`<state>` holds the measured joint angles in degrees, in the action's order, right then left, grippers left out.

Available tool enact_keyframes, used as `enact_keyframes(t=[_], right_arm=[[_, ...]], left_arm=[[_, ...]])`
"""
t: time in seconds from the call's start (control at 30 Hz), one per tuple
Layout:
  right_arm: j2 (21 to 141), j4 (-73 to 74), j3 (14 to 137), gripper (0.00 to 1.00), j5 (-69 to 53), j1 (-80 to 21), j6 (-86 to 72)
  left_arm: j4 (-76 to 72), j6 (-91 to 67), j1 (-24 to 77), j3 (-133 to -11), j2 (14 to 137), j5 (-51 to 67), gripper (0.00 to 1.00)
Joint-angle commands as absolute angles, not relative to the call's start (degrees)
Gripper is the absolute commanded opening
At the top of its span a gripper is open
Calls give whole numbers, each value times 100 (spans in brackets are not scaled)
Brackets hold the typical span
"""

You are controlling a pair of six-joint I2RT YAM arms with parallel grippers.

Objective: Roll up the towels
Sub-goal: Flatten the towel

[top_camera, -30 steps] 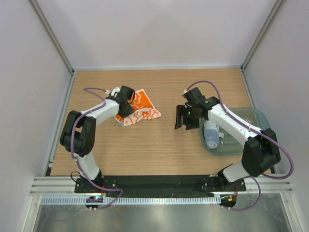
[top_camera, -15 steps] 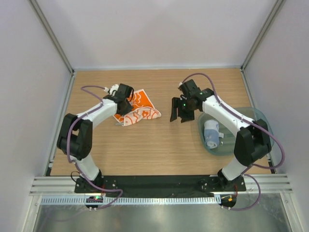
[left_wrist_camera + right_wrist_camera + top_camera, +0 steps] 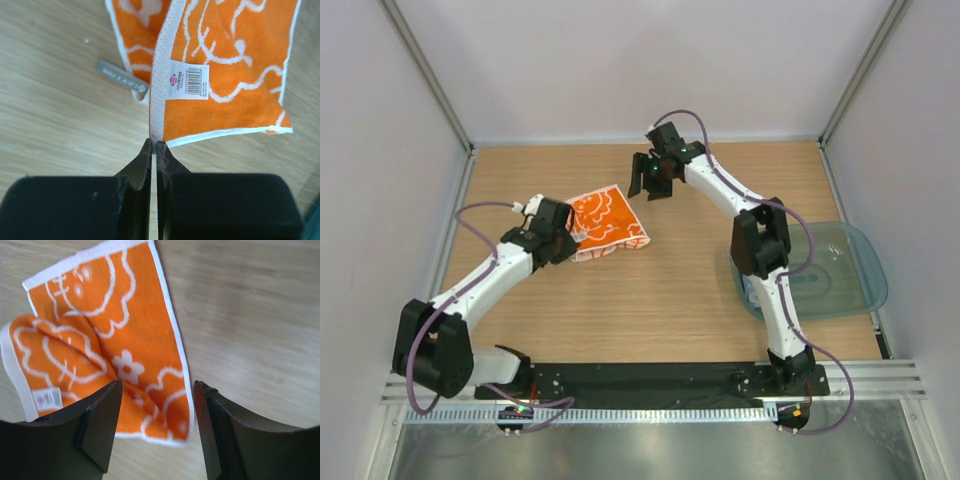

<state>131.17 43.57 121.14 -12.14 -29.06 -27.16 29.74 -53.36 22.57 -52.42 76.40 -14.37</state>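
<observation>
left tool [image 3: 154, 144] clenched on towel [image 3: 605, 220] corner | right tool [image 3: 157, 387] held open over its far side | towel laid left-middle on desk [image 3: 670, 290], bare wood all round | counted: two towels, one tray [image 3: 860, 262]

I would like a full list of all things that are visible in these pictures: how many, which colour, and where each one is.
orange towel: one, orange with white pattern, partly folded, on the table left of centre
rolled towel: one, blue and white, in the tray, mostly hidden by the right arm
paper label: one, white, on the towel
grey tag: one, grey, flat at the towel's edge
tray: one, translucent teal, right side of the table, its left part covered by the right arm
table: one, light wood
base plate: one, black, near edge
left gripper: one, black, shut on the towel's corner
right gripper: one, black, open, near the towel's far edge
</observation>
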Motion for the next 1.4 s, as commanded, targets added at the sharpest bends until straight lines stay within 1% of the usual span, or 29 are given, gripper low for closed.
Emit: enact_keyframes(t=[0.0, 0.2, 0.27, 0.4, 0.6, 0.8, 0.87, 0.9, 0.97, 1.03, 1.1, 1.13, 1.2, 1.37], right_arm=[[13717, 3870, 12927, 66, -1528, -2979, -2926], [14685, 3034, 13578, 66, -1942, -2997, -3444], [14774, 2814, 13562, 66, -2004, -3006, -3568], [14888, 2488, 13439, 66, -1881, -3059, -3682], [15169, 2224, 13263, 65, -1889, -3085, -3858], [15486, 2092, 13368, 59, -1943, -3173, -4131], [15486, 2109, 13342, 59, -1768, -3199, -4053], [15504, 2353, 13368, 58, -1636, -3234, -3965], [15460, 2784, 13439, 54, -1250, -3243, -3859], [15155, 2952, 12992, 51, -881, -3243, -3727], [14899, 2979, 12562, 50, -460, -3234, -3630], [14602, 2945, 12116, 50, -370, -3234, -3621], [14362, 2708, 11596, 51, -299, -3243, -3595], [13941, 2698, 11312, 53, -115, -3226, -3568]], left_arm=[[3138, -5300, 2233, -4940, 7234, -1301, 0], [3296, -5256, 2241, -4492, 6786, -1100, 0], [3366, -5265, 2241, -4369, 6628, -985, 1], [3656, -5396, 2250, -3921, 5918, -844, 1], [4306, -5520, 2250, -3771, 5037, -843, 1], [4790, -5642, 2328, -3718, 4457, -879, 0], [4860, -5739, 2329, -3700, 4308, -783, 0], [4852, -5765, 2338, -3674, 4254, -774, 0], [4852, -5766, 2338, -3665, 4219, -808, 0], [4878, -5748, 2329, -3691, 4236, -791, 0], [4896, -5757, 2338, -3700, 4254, -774, 0], [4896, -5748, 2338, -3700, 4245, -765, 0], [4904, -5757, 2347, -3709, 4202, -773, 0], [4992, -5801, 2364, -3753, 4122, -765, 0]])
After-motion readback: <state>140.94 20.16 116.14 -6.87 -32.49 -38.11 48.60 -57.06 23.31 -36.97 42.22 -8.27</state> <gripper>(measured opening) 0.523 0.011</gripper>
